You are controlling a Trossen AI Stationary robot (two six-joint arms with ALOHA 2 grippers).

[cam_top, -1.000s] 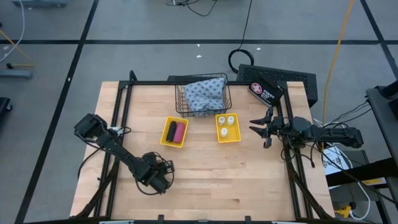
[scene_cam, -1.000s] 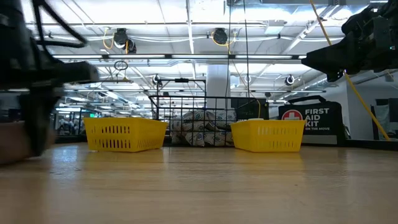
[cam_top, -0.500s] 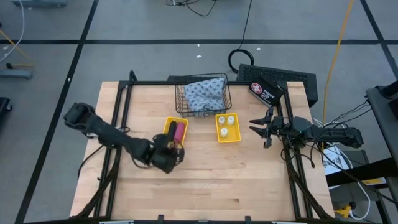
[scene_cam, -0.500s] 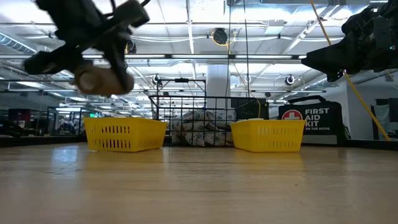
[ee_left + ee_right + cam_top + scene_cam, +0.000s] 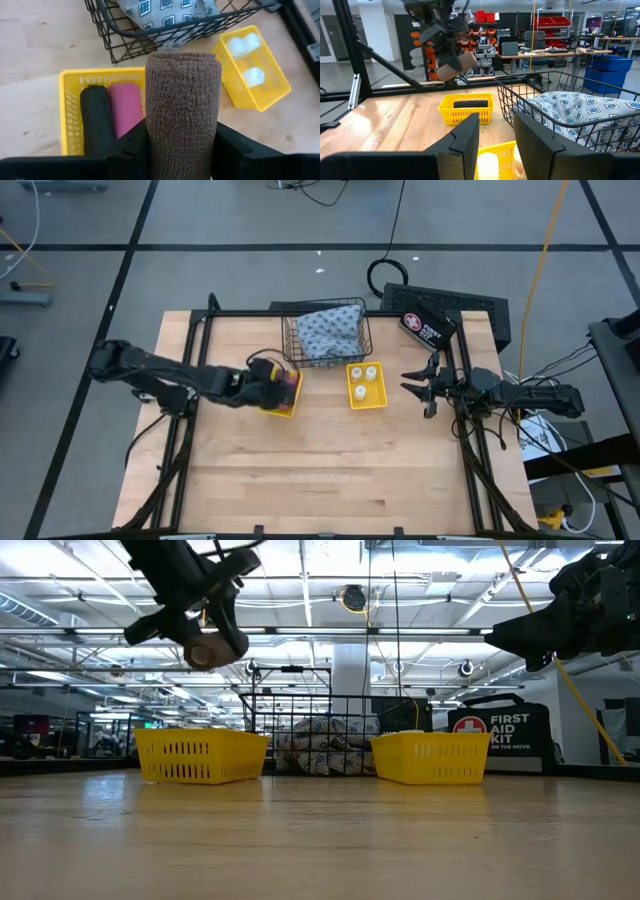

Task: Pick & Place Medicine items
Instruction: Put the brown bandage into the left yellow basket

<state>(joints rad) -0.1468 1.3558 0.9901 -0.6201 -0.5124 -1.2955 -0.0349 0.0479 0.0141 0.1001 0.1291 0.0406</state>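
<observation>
The left end effector hangs in the air over the left yellow rectangular plastic tray, its two dark fingers clamped on the brown oblong roll of woven fabric. In the low view the brown roll is well above that tray, clear of it.

Inside the left tray the black oblong roll and the pink oblong roll lie side by side, touching, black on the left.

The right yellow rectangular plastic tray sits just right of the left one and holds the three tiny white round bottles; two lie toward the far end and one nearer.

Beyond both trays, at the far edge of the wooden surface, stands the dark wire basket with the blue-grey patterned soft pouch filling it.

The right end effector waits at the right side of the surface, raised off it, its fingers spread apart and holding nothing. Behind it, off the far right corner, lies a black first aid kit bag.
</observation>
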